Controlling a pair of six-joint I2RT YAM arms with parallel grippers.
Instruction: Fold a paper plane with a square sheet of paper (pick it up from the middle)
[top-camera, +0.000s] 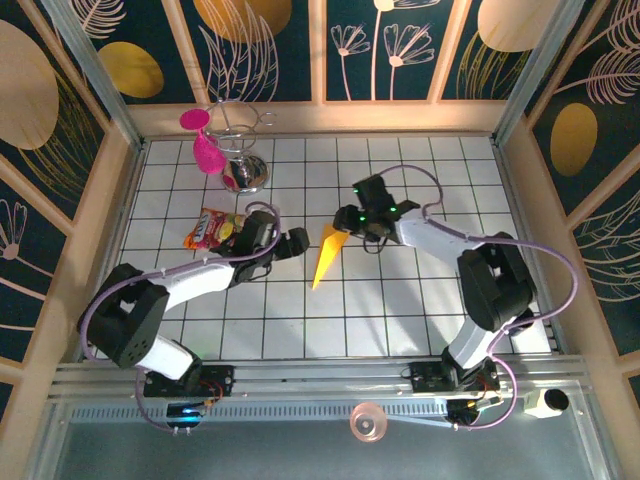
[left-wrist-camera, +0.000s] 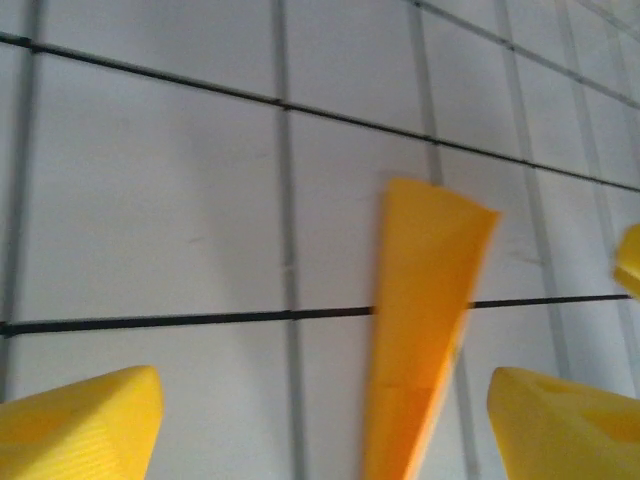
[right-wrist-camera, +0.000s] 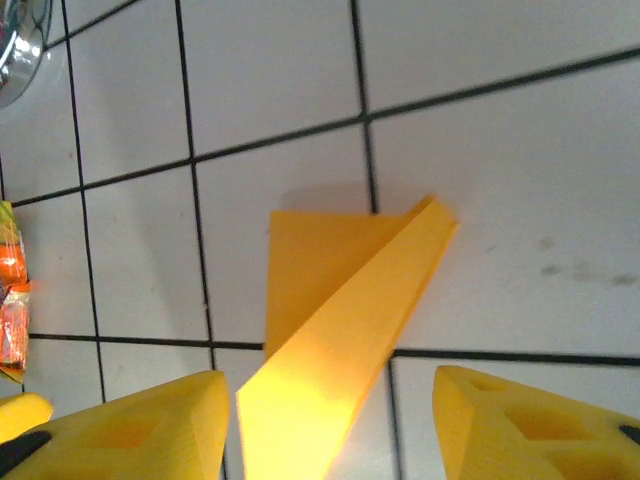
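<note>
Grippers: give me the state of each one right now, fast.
Left gripper: open, holding nothing; the paper plane lies below and to the right of its fingers.
Right gripper: open, holding nothing; the paper plane lies below its fingers too.

The paper plane lies on the bench near its middle, tip toward the near edge and wide end toward the back. The left pincer is just to its left and the right pincer just beside its wide end on the right (in each wrist view the plane lies beyond the spread fingers). The snack packet lies left of the left pincer, well apart from the plane, and a wire rack stands behind the packet, on its round metal base
</note>
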